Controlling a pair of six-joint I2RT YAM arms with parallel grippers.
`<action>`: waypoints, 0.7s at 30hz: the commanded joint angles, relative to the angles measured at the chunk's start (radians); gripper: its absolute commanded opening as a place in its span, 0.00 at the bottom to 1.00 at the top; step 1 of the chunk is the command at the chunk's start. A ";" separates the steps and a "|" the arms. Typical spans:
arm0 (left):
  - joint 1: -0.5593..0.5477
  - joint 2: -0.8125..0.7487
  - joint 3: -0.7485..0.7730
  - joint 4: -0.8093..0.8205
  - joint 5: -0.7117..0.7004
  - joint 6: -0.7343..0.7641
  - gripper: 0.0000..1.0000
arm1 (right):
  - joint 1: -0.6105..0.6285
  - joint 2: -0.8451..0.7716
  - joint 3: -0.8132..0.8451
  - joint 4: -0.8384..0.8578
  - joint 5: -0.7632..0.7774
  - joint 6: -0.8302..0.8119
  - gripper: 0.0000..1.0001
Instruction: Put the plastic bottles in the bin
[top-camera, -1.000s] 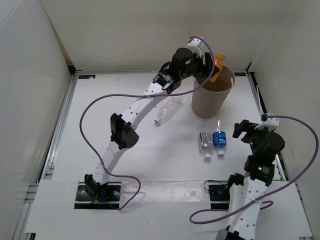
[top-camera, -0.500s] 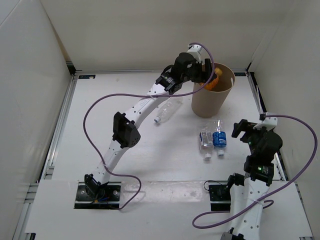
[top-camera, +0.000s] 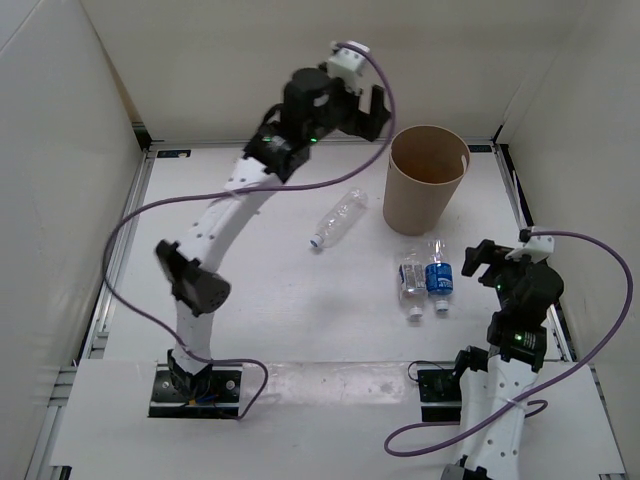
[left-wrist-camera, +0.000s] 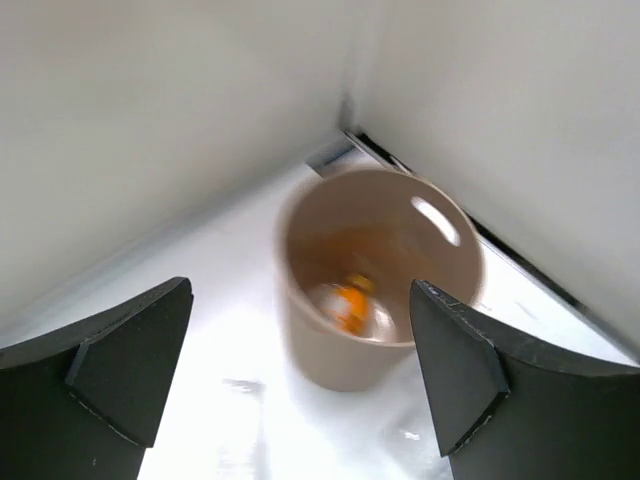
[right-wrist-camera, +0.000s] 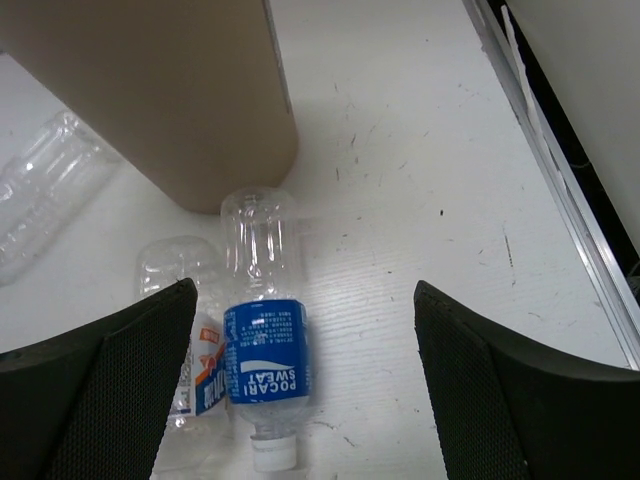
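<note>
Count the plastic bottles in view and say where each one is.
4. Orange bottle inside the bin; long clear bottle on the table left of it; pale-label bottle and blue-label bottle side by side in front of it. None seems hidden.

White bench, surface lightly scuffed and speckled. Plain white panels enclose it at back, left and right. Metal rails run along both side edges. Lighting even.
</note>
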 joint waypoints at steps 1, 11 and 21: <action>0.063 -0.220 -0.113 -0.011 -0.034 0.191 1.00 | -0.003 -0.012 -0.022 0.003 -0.080 -0.057 0.90; 0.133 -0.312 -0.603 -0.163 -0.008 0.116 1.00 | -0.020 0.004 -0.013 -0.060 -0.217 -0.327 0.90; 0.116 -0.197 -0.737 -0.094 -0.001 0.028 1.00 | 0.016 -0.057 0.240 -0.607 -0.133 -0.693 0.90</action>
